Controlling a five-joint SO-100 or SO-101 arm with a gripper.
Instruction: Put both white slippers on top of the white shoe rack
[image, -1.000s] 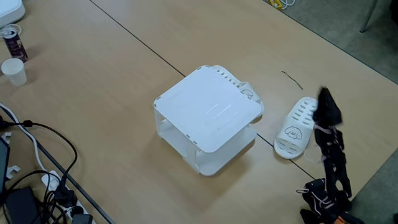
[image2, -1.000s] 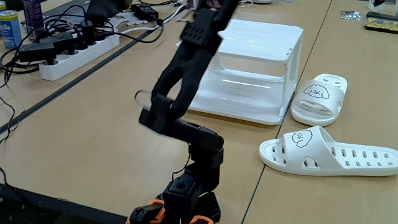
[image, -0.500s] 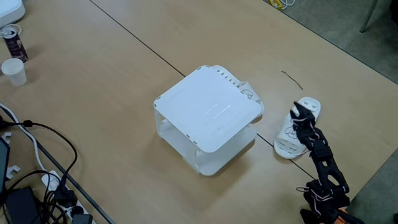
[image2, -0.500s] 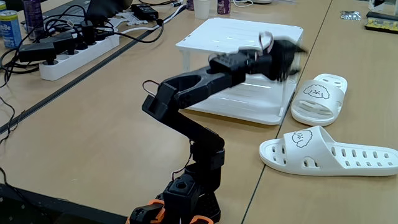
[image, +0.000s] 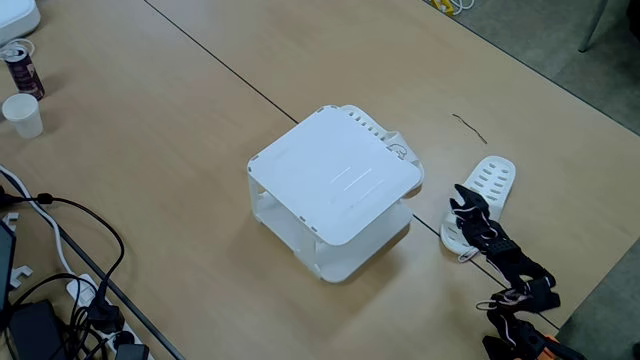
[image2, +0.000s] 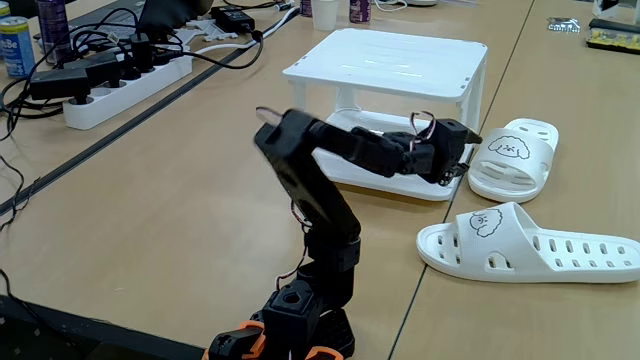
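White shoe rack (image2: 400, 62) beside slippers (image2: 520, 245)

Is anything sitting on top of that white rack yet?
No. The white shoe rack has a bare top in both fixed views. Both white slippers lie on the table: one beside the rack, the other nearer the gripper.

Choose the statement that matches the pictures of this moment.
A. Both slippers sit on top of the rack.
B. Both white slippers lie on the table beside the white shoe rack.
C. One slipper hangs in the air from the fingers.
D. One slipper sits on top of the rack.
B: the top of the white shoe rack is bare, and both white slippers rest flat on the table next to it.
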